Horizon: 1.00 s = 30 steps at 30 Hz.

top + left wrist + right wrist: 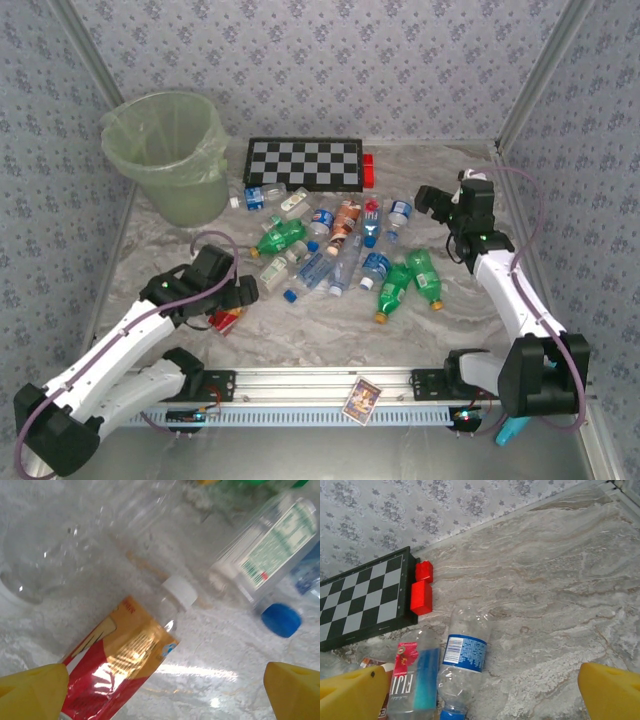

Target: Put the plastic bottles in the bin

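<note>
Bench: a grey-white marbled bench (330, 335) with patterned walls around it.
Bin: a round pale green translucent bin (185, 195) with a thin bag liner stands upright in the far left corner.
Board: a black-and-white checkerboard (305, 163) lies flat at the back, right of the bin.
Bottles: the small plastic bottles (340, 250) lie scattered on their sides mid-bench, in front of the checkerboard. Most are clear with blue labels and caps.
Green ones: two green bottles (410, 280) lie at the right of the heap. A third (280, 238) lies at its left.
Left gripper: the left gripper (162, 692) hangs low at the heap's near left edge, yellow fingertips wide apart. A clear bottle with a red-and-orange label (120, 670) and white cap lies between them, not clamped.
Right gripper: the right gripper (482, 692) is at the heap's far right end, fingertips spread wide and holding nothing. A clear blue-labelled bottle (462, 660) lies below it.
Blocks: two red blocks (422, 590) sit against the checkerboard's right edge.
</note>
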Available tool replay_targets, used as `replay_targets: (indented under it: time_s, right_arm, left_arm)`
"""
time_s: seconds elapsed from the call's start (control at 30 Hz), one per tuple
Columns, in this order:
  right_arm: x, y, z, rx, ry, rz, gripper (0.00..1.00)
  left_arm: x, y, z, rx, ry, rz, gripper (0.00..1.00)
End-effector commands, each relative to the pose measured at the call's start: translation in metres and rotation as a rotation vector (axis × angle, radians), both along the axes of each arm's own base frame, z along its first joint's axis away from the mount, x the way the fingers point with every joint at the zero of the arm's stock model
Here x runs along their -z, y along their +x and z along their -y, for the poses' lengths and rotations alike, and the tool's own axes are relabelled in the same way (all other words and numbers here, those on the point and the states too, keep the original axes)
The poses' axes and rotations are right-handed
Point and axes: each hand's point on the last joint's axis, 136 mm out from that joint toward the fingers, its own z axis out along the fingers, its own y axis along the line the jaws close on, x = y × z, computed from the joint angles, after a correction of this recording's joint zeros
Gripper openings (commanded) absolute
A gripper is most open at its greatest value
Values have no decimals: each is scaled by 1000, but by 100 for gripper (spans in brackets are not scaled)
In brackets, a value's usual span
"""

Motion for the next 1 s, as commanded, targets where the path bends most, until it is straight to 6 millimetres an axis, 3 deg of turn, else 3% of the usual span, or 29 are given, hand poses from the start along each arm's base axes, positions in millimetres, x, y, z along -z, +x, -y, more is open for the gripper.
replay_targets:
  time_s: [0.0, 0.4, 0.6, 0.73, 0.97]
  right_arm:
    - [-7, 2, -8, -47, -15, -12, 99]
    - [-15, 4, -18, -103, -52, -6, 99]
    - [-15, 4, -21, -114, -52, -2, 100]
    - [-13, 3, -21, -119, -63, -8, 99]
    - [-12, 0, -23, -130, -72, -6, 99]
  left_arm:
    - [15, -14, -11, -53, 30, -50, 100]
    - [45, -12, -19, -43, 154, -97, 100]
    - [64, -16, 0, 10, 78, -148, 100]
    - [65, -20, 10, 17, 20, -152, 100]
    - [67, -16, 6, -7, 57, -155, 99]
